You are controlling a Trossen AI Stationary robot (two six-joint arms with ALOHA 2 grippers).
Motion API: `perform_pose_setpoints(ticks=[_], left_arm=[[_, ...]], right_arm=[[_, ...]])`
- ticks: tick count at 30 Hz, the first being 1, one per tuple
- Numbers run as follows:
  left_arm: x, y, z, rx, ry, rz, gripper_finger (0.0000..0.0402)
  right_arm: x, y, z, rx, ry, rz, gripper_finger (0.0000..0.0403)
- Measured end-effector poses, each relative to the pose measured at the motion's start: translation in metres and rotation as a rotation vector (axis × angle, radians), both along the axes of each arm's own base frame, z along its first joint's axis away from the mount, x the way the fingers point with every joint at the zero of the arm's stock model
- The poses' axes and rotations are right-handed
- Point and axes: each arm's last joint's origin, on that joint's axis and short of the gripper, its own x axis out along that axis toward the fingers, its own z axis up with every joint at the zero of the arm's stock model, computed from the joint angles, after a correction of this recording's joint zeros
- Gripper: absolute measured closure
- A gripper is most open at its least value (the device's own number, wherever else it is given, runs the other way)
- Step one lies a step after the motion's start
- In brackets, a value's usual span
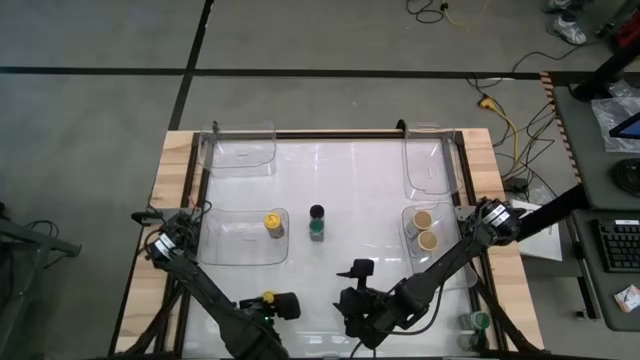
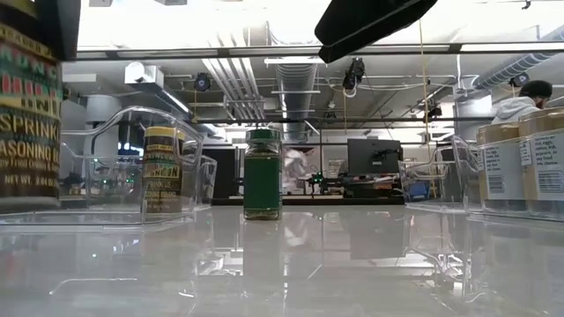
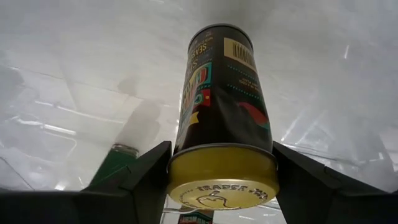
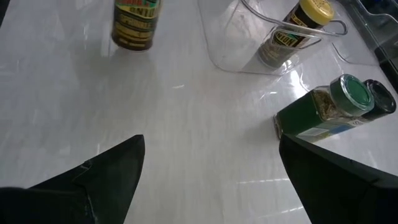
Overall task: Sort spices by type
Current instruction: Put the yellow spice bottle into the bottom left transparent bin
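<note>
While clamped, yellow-lidded jar [image 3: 222, 124] seems dark-labelled.

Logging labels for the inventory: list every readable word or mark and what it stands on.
"TRADER" embossed on the yellow lid of the jar held in the left claw.
"SPRINK" and "ASONING", cut off, on the same jar in the low view.
Barcode digits on it: too small.
Labels on the green-lidded jar and tan-lidded jars: blurred.
</note>
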Motion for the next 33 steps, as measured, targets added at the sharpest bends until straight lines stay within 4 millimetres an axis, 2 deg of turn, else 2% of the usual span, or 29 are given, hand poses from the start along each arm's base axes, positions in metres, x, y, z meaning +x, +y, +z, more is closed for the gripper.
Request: perform_pose_setpoints(ticks=[21,29,33], left_arm=[[-0.0008,0.0022,-0.0108,0.021,-0.016,0.039,0.0171],[0.0002,0.0022,-0.0109,0.013,-0.031,0.06,0.0143],[0.0005,0.0024,-0.0107,0.014,-0.078,0.13,0.0131]], right_arm=[[0.0,0.0,0.0,-0.002,0.001,0.002,0.0039],[-0.0005,-0.0004,-0.0013,-0.005,0.004,0.002,0.0039],[-0.0006,-0.0005,-0.0016,-0.005,0.005,0.002,0.0039]])
